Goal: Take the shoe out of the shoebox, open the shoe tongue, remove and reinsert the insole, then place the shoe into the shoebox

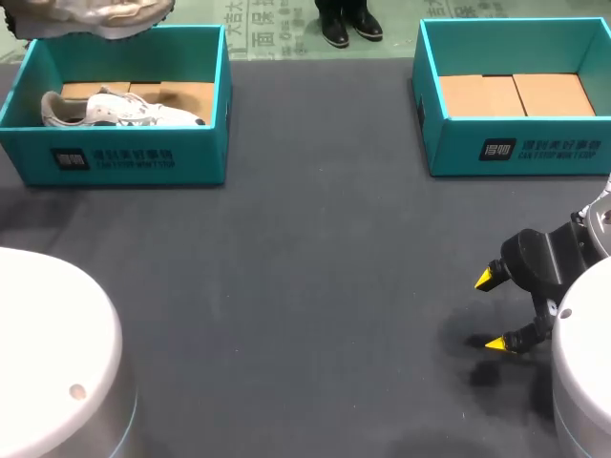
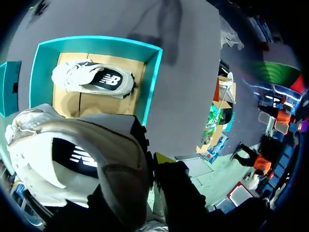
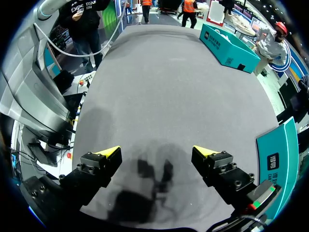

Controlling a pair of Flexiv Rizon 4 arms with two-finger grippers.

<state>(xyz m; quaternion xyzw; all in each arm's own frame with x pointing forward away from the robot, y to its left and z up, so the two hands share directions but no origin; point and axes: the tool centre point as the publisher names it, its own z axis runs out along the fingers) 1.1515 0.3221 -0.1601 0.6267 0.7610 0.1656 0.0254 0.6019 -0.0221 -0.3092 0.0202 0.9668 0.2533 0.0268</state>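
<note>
A white sneaker (image 1: 91, 14) hangs high above the left teal shoebox (image 1: 124, 157), its sole facing down. In the left wrist view this sneaker (image 2: 72, 154) fills the space beside my left gripper (image 2: 149, 162), which is shut on its heel end; only one yellow tip shows. A second white sneaker (image 1: 119, 107) lies upright in that box (image 2: 153, 82), straight below the held one. My right gripper (image 1: 494, 311) stands open well above the bare table at the near right, nothing between its fingers (image 3: 108, 153).
A second teal shoebox (image 1: 516, 153) stands at the far right with only cardboard on its floor; its wall (image 3: 282, 154) is beside the right gripper. Dark grey table (image 1: 315, 267) lies between the boxes. White arm housings sit at the near left (image 1: 48, 372) and near right (image 1: 582, 382).
</note>
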